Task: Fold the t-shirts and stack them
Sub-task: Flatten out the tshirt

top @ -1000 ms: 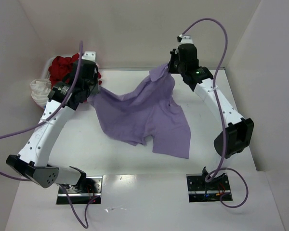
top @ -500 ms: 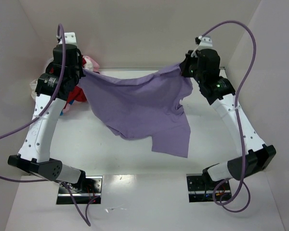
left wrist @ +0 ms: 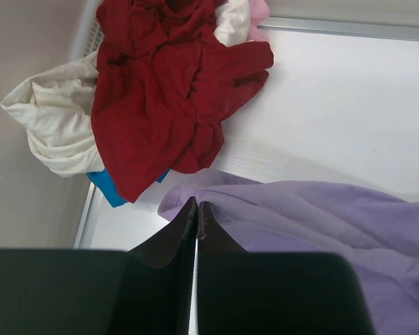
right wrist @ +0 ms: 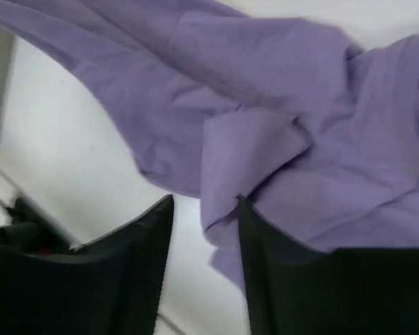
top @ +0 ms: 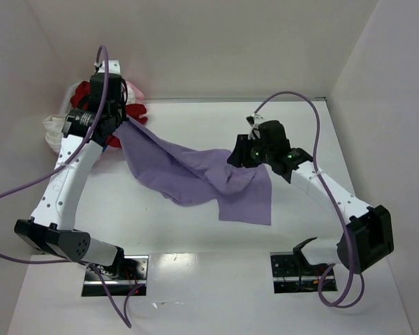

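Two grippers: left gripper (left wrist: 197,209) pinches the purple shirt (left wrist: 321,216) corner; right gripper (right wrist: 204,201) stands parted, shirt just ahead.

Lavender t-shirt (top: 195,174): soft matt cloth, fine weave, limp and creased. Red t-shirt (left wrist: 160,91): matt cloth, heavily crumpled. White t-shirt (left wrist: 45,122): matt off-white cloth, bunched. Blue item (left wrist: 108,192) beneath the red: material cannot be told. Table (top: 160,230): white, smooth, faint grain close up, glossy sheen at the near edge. Left arm (top: 63,185) and right arm (top: 332,199): smooth white plastic shells with black joints. Left gripper (left wrist: 197,213) and right gripper (right wrist: 204,209): matt black, plastic-looking. Cables (top: 293,95): smooth purple sheathing. Base plates (top: 136,279): reflective metal.
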Tool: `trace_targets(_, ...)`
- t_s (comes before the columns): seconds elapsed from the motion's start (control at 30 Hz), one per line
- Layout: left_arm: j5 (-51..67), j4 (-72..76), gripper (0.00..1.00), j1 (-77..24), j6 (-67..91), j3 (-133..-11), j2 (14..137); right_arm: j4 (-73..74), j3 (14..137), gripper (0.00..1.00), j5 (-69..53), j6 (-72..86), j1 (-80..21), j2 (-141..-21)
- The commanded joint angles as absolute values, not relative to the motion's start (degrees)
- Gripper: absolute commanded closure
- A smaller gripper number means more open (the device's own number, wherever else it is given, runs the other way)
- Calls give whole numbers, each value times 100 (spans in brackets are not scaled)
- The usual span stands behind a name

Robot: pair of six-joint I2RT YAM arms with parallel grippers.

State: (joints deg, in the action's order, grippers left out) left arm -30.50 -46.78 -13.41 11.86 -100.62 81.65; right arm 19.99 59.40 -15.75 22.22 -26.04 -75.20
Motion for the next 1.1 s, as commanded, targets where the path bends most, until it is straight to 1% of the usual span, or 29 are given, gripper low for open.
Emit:
trace_targets(0.0, -3050, -4447, 100, -1327, 1037, -10169, 8235, 1792, 6047, 48, -1136, 2031, -2593, -7286)
trace_targets(0.03, -3050, -4447, 100, -1327, 1037, -10169, 8235, 1793, 6099, 22, -777, 1961, -2593, -7286)
trace_targets(0.17, -2997, -4447, 100, -1327, 1037, -10117, 8235, 2056, 6327, 15, -326, 1820, -2593, -7680)
trace_targets(0.23, -2997, -4447, 100, -1327, 1037, -10116, 8235, 2222, 6328, 14, -325, 1697, -2593, -7804)
trace_targets(0.27, -2997, -4447, 100, -1327, 1037, -10055, 8235, 2302, 6328, 0, -186, 1696, -2593, -7805)
trace_targets(0.33, -2944, -4447, 100, -1327, 1037, -10055, 8235, 2713, 6380, 0, 16, 1696, -2593, -8006)
trace_targets(0.4, -2839, -4447, 100, -1327, 1037, -9984, 8235, 3013, 6433, 0, 184, 2011, -2593, -8060)
trace_targets(0.47, -2839, -4447, 100, -1327, 1037, -9984, 8235, 3303, 6355, 0, -17, 2301, -2593, -8130)
trace_targets(0.5, -2787, -4447, 100, -1327, 1037, -9932, 8235, 3366, 6285, 2, -78, 2677, -2593, -8130)
trace_targets(0.53, -2786, -4447, 100, -1327, 1037, -9932, 8235, 3366, 6041, 2, -79, 2872, -2593, -7973)
trace_targets(0.6, -2786, -4386, 100, -1327, 1037, -9870, 8235, 3252, 5723, 3, -167, 3328, -2593, -7832)
trace_targets(0.63, -2725, -4386, 100, -1327, 1037, -9809, 8235, 3252, 5478, 8, -219, 3479, -2593, -7761)
trace_targets(0.73, -2655, -4386, 100, -1327, 1037, -9809, 8235, 2779, 5064, 14, -692, 3866, -2593, -7524)
trace_targets(0.87, -2593, -4386, 100, -1327, 1037, -9756, 8235, 2295, 4712, 18, -966, 4201, -2593, -7444)
trace_targets(0.97, -2541, -4334, 100, -1327, 1037, -9756, 8235, 2075, 4457, 20, -1028, 4341, -2593, -7506)
trace_targets(1.03, -2540, -4333, 100, -1327, 1037, -9703, 8183, 1839, 4238, 24, -1028, 4403, -2593, -7506)
trace_targets(1.07, -2540, -4333, 100, -1327, 1037, -9703, 8183, 1785, 4184, 24, -1028, 4403, -2593, -7506)
